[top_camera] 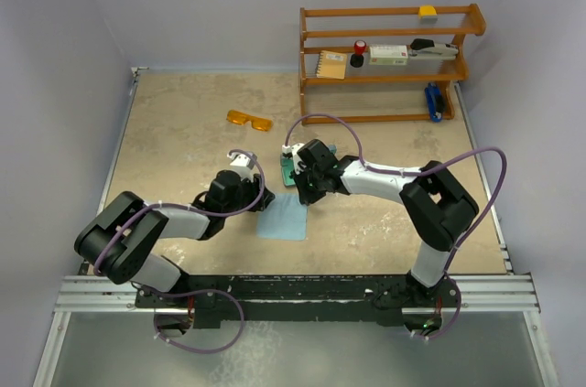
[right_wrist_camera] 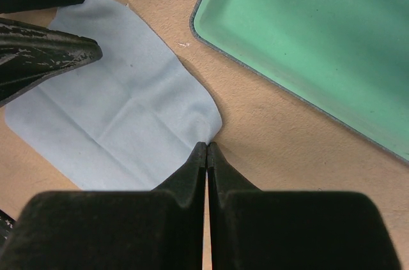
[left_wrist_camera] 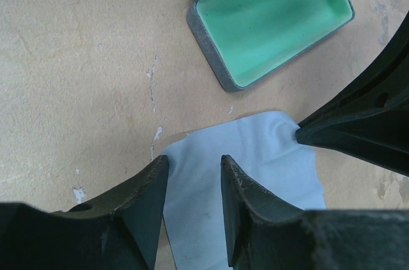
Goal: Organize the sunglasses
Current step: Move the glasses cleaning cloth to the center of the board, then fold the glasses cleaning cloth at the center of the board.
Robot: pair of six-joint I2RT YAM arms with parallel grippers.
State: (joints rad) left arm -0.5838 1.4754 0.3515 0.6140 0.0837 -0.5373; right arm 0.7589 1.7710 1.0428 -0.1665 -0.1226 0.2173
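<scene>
The sunglasses (top_camera: 249, 119), small with orange-amber lenses, lie on the table well behind both grippers, apart from them. The open blue-grey case with teal interior (left_wrist_camera: 271, 18) lies just beyond the light blue cloth (top_camera: 284, 219). The case also shows in the right wrist view (right_wrist_camera: 319, 34). My right gripper (right_wrist_camera: 207, 145) is shut, pinching the cloth (right_wrist_camera: 121, 104) at its corner nearest the case. My left gripper (left_wrist_camera: 194, 165) is open, its fingers low over the cloth (left_wrist_camera: 255, 155) at the opposite edge. In the top view the right gripper (top_camera: 307, 193) covers most of the case.
A wooden shelf rack (top_camera: 389, 62) stands at the back right with small items on it. Grey walls close the table on the left, back and right. The two grippers' fingers are close together over the cloth.
</scene>
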